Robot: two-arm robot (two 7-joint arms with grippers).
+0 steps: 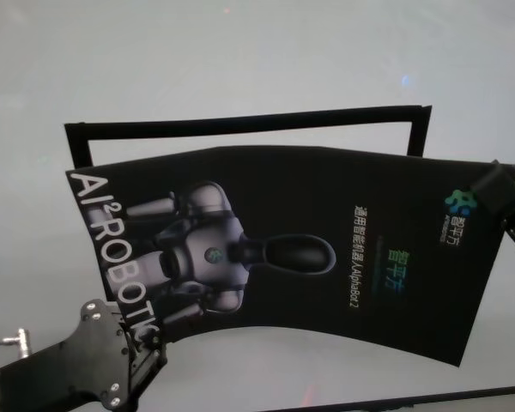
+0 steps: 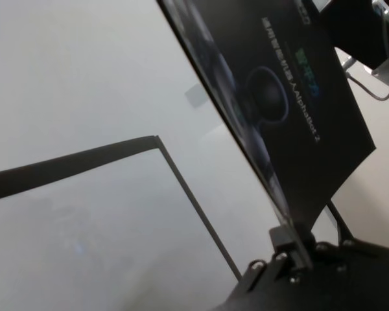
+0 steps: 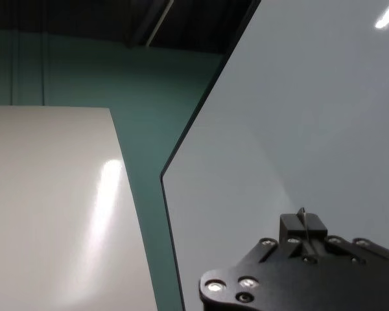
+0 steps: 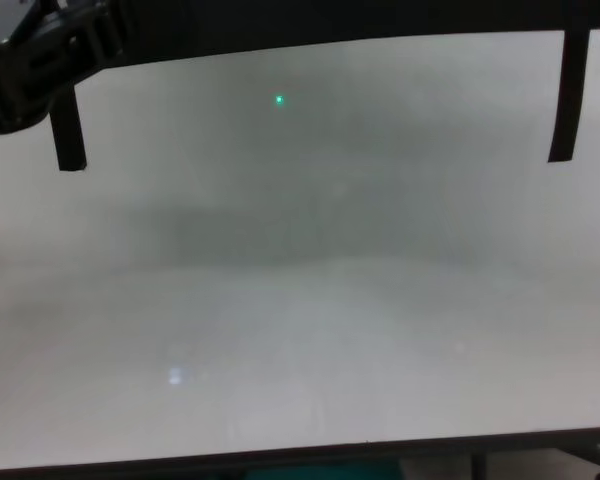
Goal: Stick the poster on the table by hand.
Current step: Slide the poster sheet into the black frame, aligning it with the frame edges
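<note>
Head view: poster (image 1: 326, 249) held bowed above surface (image 1: 240, 69), left gripper (image 1: 142, 339) and right gripper (image 1: 498, 193) fingers clamped on opposite edges. Next: lower flat.

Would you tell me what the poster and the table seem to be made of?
The poster looks like thin glossy printed paper or film: it bows between the left gripper and right gripper. The table looks like a hard, smooth white panel, slightly glossy, with faint reflections; its exact material is unclear.
</note>
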